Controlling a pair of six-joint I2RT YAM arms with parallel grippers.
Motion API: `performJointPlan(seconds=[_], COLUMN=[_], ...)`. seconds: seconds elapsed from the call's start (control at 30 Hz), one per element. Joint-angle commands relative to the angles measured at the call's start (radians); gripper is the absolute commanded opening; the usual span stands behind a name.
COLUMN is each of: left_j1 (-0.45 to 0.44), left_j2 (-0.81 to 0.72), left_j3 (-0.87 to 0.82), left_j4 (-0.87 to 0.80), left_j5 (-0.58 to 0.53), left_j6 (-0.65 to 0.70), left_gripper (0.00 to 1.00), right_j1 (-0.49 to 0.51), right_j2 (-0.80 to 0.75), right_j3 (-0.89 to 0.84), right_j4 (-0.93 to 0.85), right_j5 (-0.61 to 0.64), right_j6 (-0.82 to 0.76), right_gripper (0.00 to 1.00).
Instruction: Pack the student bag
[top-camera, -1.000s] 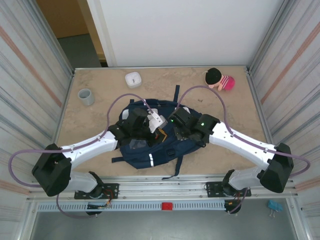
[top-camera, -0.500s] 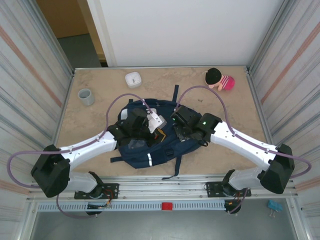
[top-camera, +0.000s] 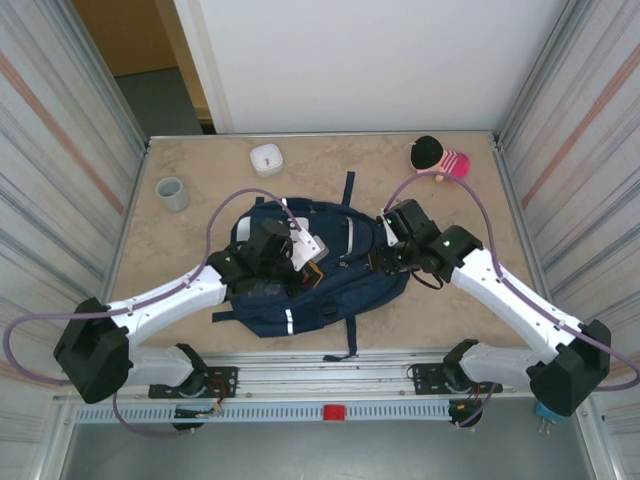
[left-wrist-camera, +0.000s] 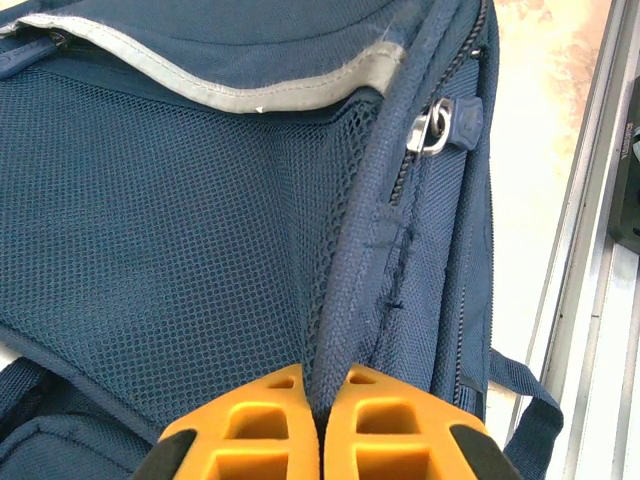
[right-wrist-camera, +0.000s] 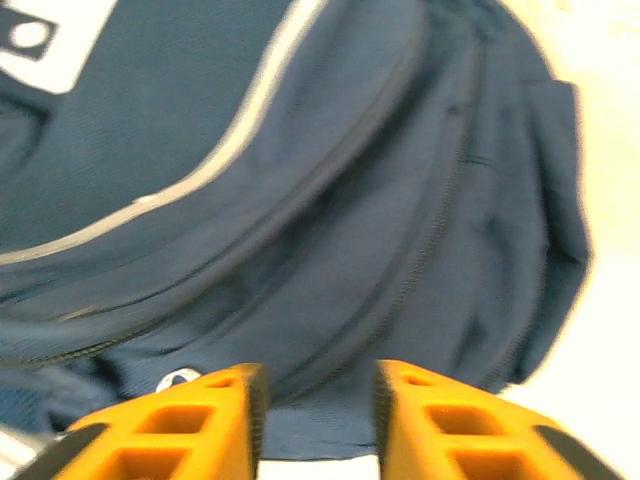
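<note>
The student bag (top-camera: 330, 280) lies flat in the middle of the table, navy with thin white stripes and a white buckle patch (right-wrist-camera: 35, 40). My left gripper (top-camera: 308, 268) rests on the bag's left half. In the left wrist view this gripper (left-wrist-camera: 322, 388) is shut on a ridge of the bag's fabric beside a mesh pocket (left-wrist-camera: 170, 250), below a metal zipper pull (left-wrist-camera: 435, 128). My right gripper (top-camera: 381, 262) is at the bag's right edge. The right wrist view is blurred and shows this gripper (right-wrist-camera: 318, 392) open, with the bag's side panel just beyond its fingertips.
A grey cup (top-camera: 172, 193) stands at the left, and a small white container (top-camera: 267, 158) sits at the back. A pink and black doll (top-camera: 438, 157) lies at the back right. Metal walls close in both sides, and a rail (left-wrist-camera: 590, 300) runs along the near edge.
My right gripper has pulled back from over the bag's middle to its right edge. The bag has shifted slightly to the left. My left gripper has shifted slightly left, still shut on the fabric.
</note>
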Motion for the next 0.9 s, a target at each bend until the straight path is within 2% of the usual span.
performJointPlan(seconds=[0.0, 0.07, 0.17, 0.4, 0.6, 0.7, 0.87], left_j1=[0.001, 0.001, 0.001, 0.0, 0.001, 0.0, 0.0], left_j2=[-0.043, -0.045, -0.049, -0.058, -0.057, -0.058, -0.053], left_j3=[0.0, 0.0, -0.007, -0.005, -0.003, -0.004, -0.004], left_j4=[0.02, 0.029, 0.046, 0.068, 0.082, 0.095, 0.095], left_j5=[0.038, 0.05, 0.061, 0.081, 0.094, 0.101, 0.095], left_j6=[-0.01, -0.017, -0.026, -0.037, -0.043, -0.045, -0.043], left_gripper=[0.0, 0.0, 0.0, 0.0, 0.0, 0.0, 0.0], right_j1=[0.026, 0.063, 0.122, 0.172, 0.207, 0.224, 0.266], right_j2=[-0.061, -0.08, -0.076, 0.033, 0.09, 0.105, 0.117], right_j3=[-0.029, -0.043, -0.049, -0.022, -0.007, -0.01, 0.019], right_j4=[0.093, 0.141, 0.182, 0.166, 0.171, 0.204, 0.217], right_j5=[-0.182, -0.225, -0.187, -0.058, 0.034, 0.071, 0.168], right_j6=[-0.067, -0.061, -0.072, -0.101, -0.103, -0.079, -0.053], right_gripper=[0.45, 0.52, 0.55, 0.54, 0.48, 0.38, 0.15])
